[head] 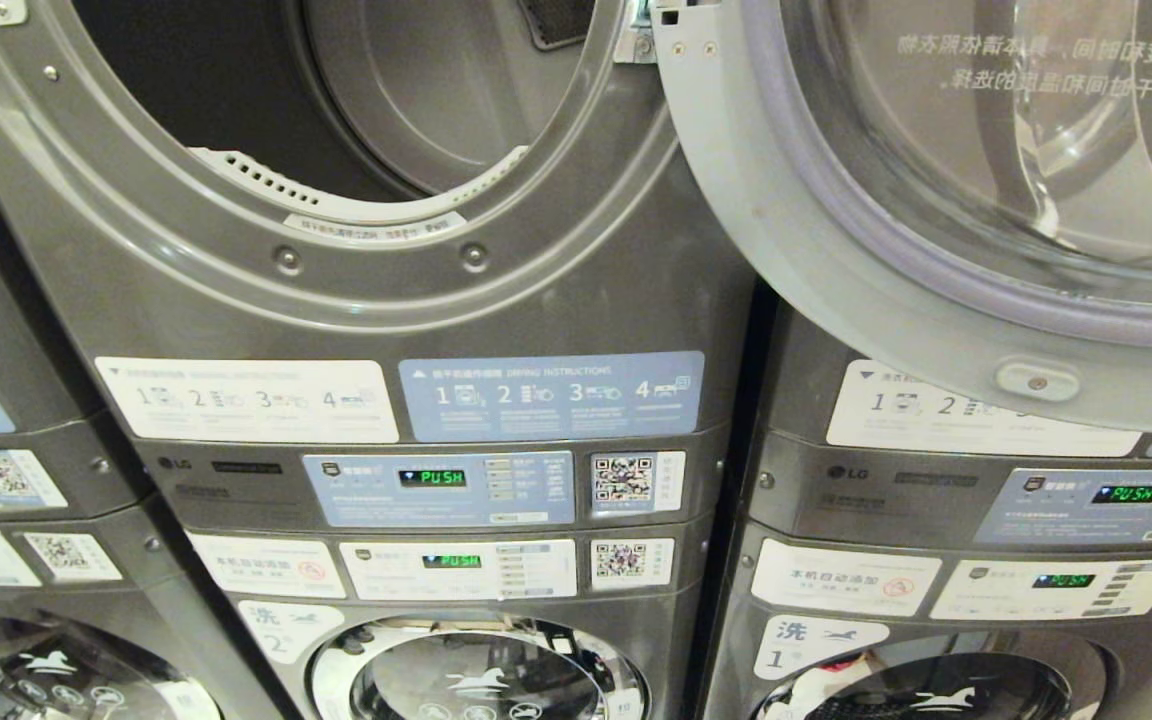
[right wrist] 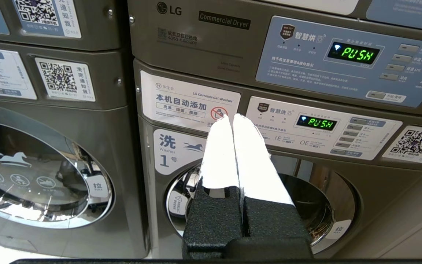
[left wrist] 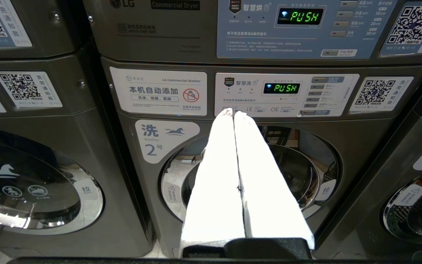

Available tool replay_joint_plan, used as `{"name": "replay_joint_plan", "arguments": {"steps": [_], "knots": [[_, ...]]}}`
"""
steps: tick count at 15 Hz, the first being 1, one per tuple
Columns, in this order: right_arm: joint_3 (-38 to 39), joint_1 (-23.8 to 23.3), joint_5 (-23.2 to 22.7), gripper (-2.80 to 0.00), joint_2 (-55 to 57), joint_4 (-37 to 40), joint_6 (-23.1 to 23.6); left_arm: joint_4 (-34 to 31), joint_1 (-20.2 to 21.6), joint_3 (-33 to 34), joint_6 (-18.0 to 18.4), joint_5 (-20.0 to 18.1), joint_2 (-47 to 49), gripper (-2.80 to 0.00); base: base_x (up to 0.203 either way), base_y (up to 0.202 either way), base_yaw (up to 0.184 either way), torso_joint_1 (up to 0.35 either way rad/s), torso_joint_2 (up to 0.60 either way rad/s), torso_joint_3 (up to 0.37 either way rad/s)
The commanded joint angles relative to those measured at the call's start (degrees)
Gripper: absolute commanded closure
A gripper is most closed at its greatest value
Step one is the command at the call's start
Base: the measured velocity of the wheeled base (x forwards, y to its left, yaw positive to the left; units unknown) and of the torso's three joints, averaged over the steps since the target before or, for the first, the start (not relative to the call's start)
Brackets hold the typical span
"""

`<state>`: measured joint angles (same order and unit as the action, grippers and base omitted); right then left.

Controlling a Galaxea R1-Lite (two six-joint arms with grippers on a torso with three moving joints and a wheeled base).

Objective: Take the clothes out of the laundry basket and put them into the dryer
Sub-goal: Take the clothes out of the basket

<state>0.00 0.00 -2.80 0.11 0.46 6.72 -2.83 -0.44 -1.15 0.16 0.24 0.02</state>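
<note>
Swung open at the upper right of the head view, the round grey-rimmed glass dryer door (head: 936, 190) is nearest the camera, hinged beside the dark grey stacked dryer (head: 416, 300). Its round drum opening (head: 356, 100) shows bare grey metal and a white perforated lint strip along the lower lip; no cloth is visible in the part that shows. Below it, the grey washer marked 2 (head: 476, 660) has its chrome-ringed door closed. Beside it, the grey washer marked 1 (head: 926, 680) is also closed, and something white and red sits behind its glass, too small to identify.

Neither arm appears in the head view; only the wrist cameras show them. The left gripper (left wrist: 233, 113) hangs in front of washer 2, its two white fingers (left wrist: 218, 176) pressed together with nothing between them. The right gripper (right wrist: 232, 116) hangs in front of washer 1, jaws likewise closed and holding nothing. Both wrist views also show green lit "PUSH" displays (left wrist: 300, 16) on the control panels. No laundry basket or clothes show in any view.
</note>
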Motion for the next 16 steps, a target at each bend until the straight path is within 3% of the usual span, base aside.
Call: {"name": "replay_joint_plan", "arguments": {"steps": [1,5,16], "knots": [[0.00,0.00,0.08,0.00,-0.02,0.06,0.04,0.02,0.00,0.00,0.02,0.02,-0.11,0.00,0.000,0.000,0.000,-0.054,0.12,0.062],[0.00,0.00,0.17,0.00,-0.02,-0.02,-0.13,3.61,0.00,1.15,0.02,0.02,-0.11,0.00,0.000,0.000,0.000,-0.065,0.14,0.078],[0.00,0.00,-0.18,0.00,-0.02,-0.02,0.31,3.36,0.00,1.15,0.02,0.02,-0.11,0.00,0.000,0.000,0.000,-0.080,0.17,0.087]]}}
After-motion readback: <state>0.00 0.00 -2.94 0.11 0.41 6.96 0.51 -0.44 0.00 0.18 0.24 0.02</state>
